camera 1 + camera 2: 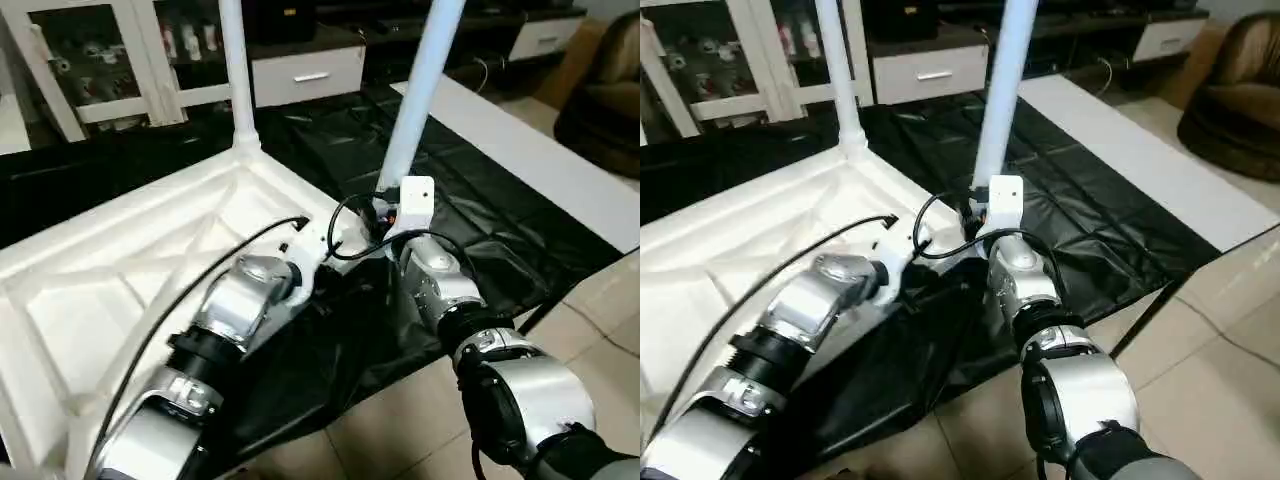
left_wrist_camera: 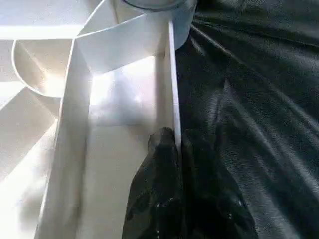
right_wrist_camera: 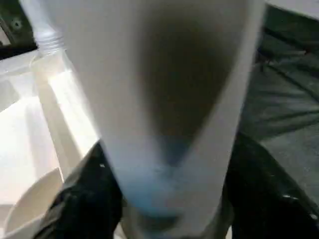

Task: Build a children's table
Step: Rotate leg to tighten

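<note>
Tabletop (image 1: 110, 290), ribs up, carries two upright legs (image 1: 232, 70) (image 1: 420, 90).

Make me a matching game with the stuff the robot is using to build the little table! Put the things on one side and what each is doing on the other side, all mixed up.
Things:
1. left gripper
2. right gripper
3. far leg
4. tabletop

States:
A. lies upside down on the black cover, ribs showing
B. stands upright in a corner socket, nothing holding it
C. pinches the tabletop's thin side wall
D. wraps around the near leg

Pairs: 1-C, 2-D, 3-B, 4-A
</note>
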